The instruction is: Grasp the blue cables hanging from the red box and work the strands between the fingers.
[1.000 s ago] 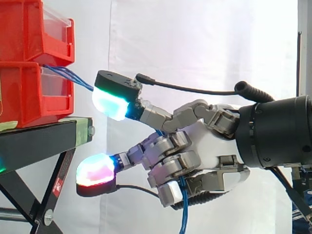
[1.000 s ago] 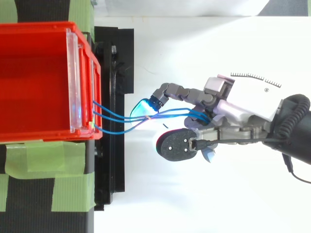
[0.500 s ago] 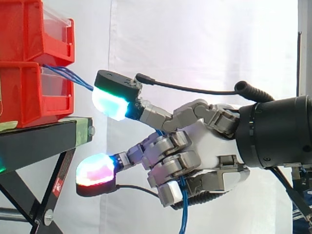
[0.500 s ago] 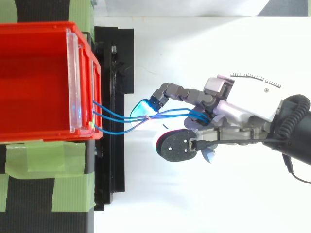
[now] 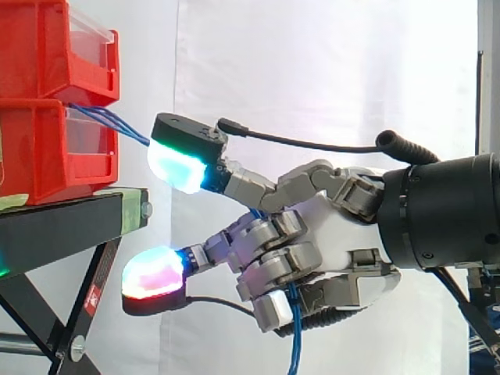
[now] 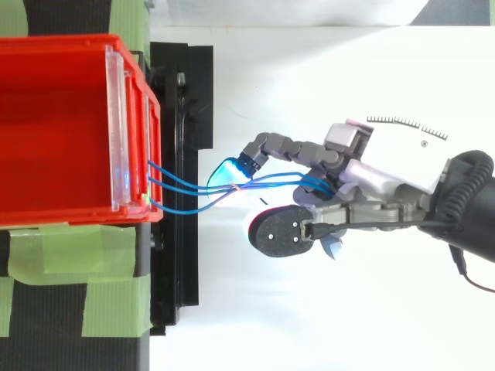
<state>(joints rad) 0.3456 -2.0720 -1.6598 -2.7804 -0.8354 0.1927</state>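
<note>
Hand (image 5: 336, 226) comes nearest to us in the side view, reaching in from the right at about the height of the stand's top. We see some of its fingers curled tight against the palm, closed round the blue cables (image 6: 186, 185), whose loose ends drop straight down out of the curl. Other fingers stretch out toward the left. An upper one ends in a pad (image 5: 178, 164) glowing cyan and green, and a lower one ends in a pad (image 5: 152, 273) glowing pink and red.

From the palm the strands run leftward, spread slightly apart, and pass close by the glowing pads. We cannot tell whether they touch them.

Further on, the strands cross the gap over the black stand (image 5: 62, 226) and enter the front of the red bins (image 5: 47, 148), at the seam where the upper bin sits on the lower one. From above, we see them slip in under a clear front panel (image 6: 116, 131).

Green tape (image 6: 69, 263) lies on the stand beside the bins. Behind everything hangs the white curtain (image 5: 312, 70).
</note>
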